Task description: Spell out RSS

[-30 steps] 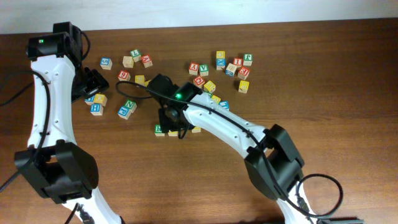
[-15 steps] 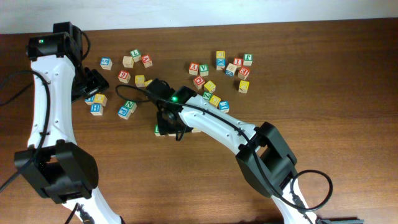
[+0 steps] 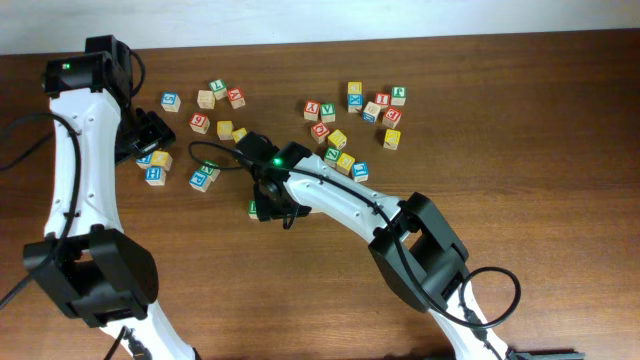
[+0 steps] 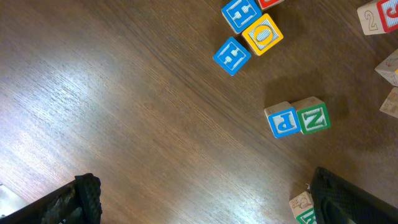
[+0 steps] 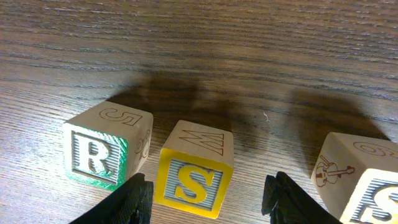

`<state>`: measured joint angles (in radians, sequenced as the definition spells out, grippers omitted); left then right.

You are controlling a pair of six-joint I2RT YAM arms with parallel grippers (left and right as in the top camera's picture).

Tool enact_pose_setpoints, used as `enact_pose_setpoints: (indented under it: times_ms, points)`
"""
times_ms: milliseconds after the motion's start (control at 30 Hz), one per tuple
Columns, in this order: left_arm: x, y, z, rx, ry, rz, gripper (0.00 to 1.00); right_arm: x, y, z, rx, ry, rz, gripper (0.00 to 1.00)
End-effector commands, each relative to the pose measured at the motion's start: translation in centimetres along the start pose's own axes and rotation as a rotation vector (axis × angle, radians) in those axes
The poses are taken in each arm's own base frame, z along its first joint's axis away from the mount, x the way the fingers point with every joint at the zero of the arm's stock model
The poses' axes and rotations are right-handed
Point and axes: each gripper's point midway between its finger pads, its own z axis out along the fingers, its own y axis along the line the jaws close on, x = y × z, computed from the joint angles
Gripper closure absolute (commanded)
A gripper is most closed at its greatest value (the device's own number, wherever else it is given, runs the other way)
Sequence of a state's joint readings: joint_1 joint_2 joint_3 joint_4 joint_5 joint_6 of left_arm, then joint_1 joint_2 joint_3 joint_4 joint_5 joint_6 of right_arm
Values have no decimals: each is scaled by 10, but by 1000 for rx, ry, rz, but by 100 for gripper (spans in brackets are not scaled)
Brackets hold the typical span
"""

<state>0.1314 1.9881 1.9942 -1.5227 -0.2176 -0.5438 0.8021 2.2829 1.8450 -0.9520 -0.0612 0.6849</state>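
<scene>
In the right wrist view the green-and-white R cube (image 5: 99,152) stands on the table at the left. A yellow S cube (image 5: 194,171) sits just to its right with a small gap. My right gripper (image 5: 208,202) is open astride this S cube: the left finger (image 5: 134,199) is close against its left side, and the right finger (image 5: 292,199) stands well clear of it. A second yellow S cube (image 5: 367,180) lies apart at the far right. From overhead the right gripper (image 3: 272,205) covers the S cubes, and only the R cube (image 3: 254,208) peeks out. My left gripper (image 4: 205,211) is open and holds nothing.
Loose letter cubes lie scattered at the back: a cluster (image 3: 350,110) right of centre, several (image 3: 215,95) left of centre and a few (image 3: 155,165) by the left gripper (image 3: 150,135). Blue P and green Z cubes (image 4: 297,118) sit side by side.
The right arm has moved down a little, bringing its gripper closer to the green R cube. The left arm has not moved.
</scene>
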Motion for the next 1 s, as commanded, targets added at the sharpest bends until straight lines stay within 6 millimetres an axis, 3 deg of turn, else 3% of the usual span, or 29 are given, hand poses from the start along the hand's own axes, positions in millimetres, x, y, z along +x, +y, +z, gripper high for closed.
enact_pose_setpoints:
  times_ms: [0,467,967]
  points:
    - [-2,3,-6,5,-17,-23,1,1,1,6,17,-4,-1,49]
    - [-2,3,-6,5,-18,-23,1,5,-7,20,33,-8,0,50]
    - [-2,3,-6,5,-17,-23,1,-2,-10,19,51,-41,1,71]
